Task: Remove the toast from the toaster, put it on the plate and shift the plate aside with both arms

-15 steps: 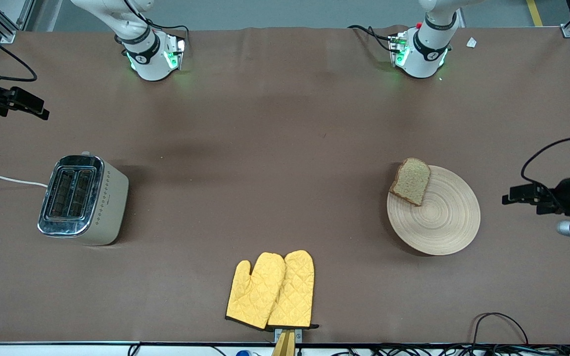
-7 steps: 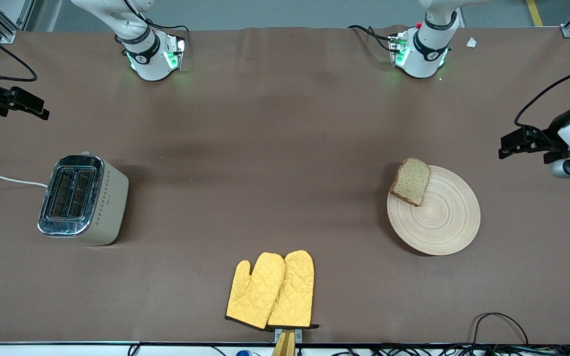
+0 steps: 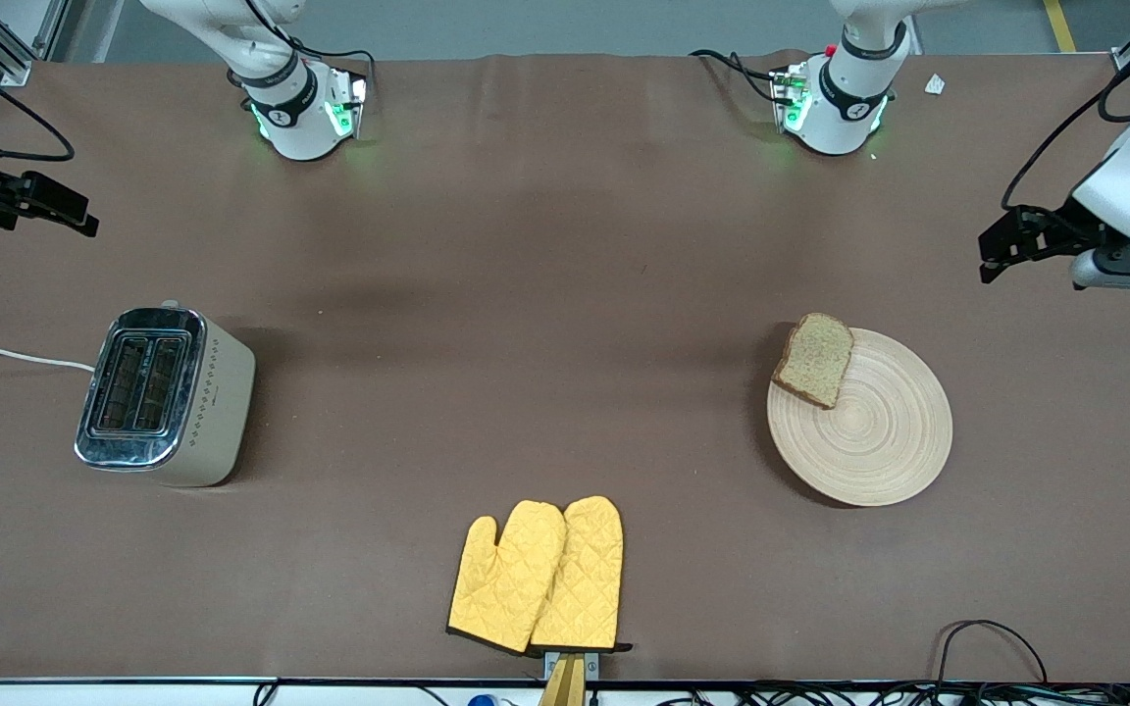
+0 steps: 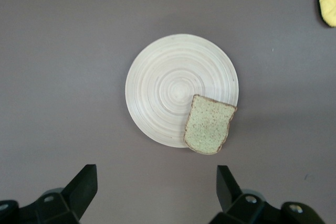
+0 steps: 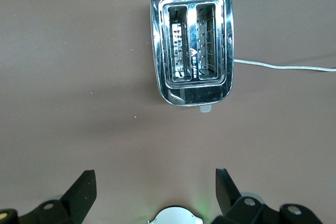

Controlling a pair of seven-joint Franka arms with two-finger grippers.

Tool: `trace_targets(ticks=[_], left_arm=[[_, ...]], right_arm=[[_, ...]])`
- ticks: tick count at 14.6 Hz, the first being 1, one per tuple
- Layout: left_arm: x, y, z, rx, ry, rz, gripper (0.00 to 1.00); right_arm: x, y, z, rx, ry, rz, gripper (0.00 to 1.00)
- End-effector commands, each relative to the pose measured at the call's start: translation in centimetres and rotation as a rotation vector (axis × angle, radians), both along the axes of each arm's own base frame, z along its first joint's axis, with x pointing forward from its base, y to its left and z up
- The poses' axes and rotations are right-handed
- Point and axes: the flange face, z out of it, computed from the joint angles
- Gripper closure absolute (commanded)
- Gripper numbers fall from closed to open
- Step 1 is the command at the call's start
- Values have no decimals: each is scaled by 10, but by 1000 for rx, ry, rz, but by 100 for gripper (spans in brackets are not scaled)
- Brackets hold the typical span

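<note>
The toast (image 3: 813, 360) lies flat on the rim of the round wooden plate (image 3: 869, 431), partly overhanging the edge that faces the right arm's end. Both show in the left wrist view, the plate (image 4: 173, 85) and the toast (image 4: 210, 124). My left gripper (image 3: 997, 250) is open and empty, up in the air over the left arm's end of the table, apart from the plate; its jaws (image 4: 156, 174) stand wide. My right gripper (image 3: 75, 218) is open and empty (image 5: 156, 178), in the air over the right arm's end, and waits.
A steel two-slot toaster (image 3: 165, 394) with a white cord stands at the right arm's end; its slots (image 5: 191, 38) look empty. Two yellow oven mitts (image 3: 538, 579) lie at the table edge nearest the front camera. A black cable loop (image 3: 992, 647) lies near that edge.
My left gripper has moved away from the plate's side toward the arms' bases, still open. The toast, the plate and the right arm have not moved.
</note>
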Motion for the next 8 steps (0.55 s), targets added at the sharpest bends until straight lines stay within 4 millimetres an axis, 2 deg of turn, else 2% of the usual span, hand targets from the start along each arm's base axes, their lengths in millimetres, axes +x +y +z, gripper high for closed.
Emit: trace_targets(ticks=[1, 4, 8], left_arm=[[28, 14, 28, -8, 22, 9, 0], [30, 22, 23, -24, 51, 21, 0], [29, 16, 26, -14, 46, 32, 0]], right_arm=[[-7, 3, 3, 0, 5, -14, 0], [-7, 3, 3, 0, 3, -15, 0], [-6, 3, 2, 0, 2, -14, 0]])
